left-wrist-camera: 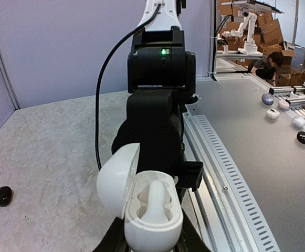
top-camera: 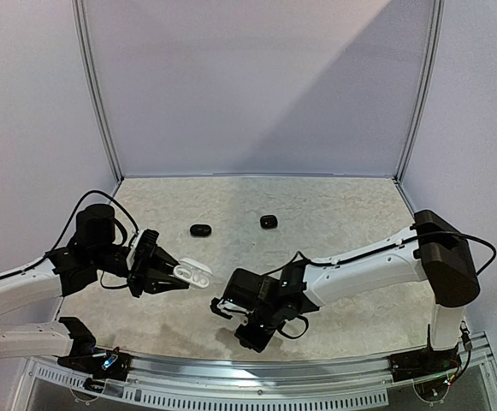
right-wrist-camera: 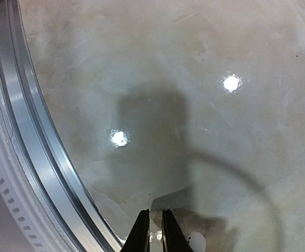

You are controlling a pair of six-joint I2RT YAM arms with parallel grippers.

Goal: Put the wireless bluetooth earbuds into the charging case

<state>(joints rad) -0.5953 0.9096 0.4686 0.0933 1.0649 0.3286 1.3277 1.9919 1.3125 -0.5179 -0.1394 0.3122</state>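
I can read no text, label, brand, number or sign in any of my three camera views.

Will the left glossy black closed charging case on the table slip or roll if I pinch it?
Probably slippery: the glossy black closed charging case is rounded and shiny, so a pinch could squeeze it out. Likely very light, about the size of the white charging case; a nudge might send it skidding on the table.
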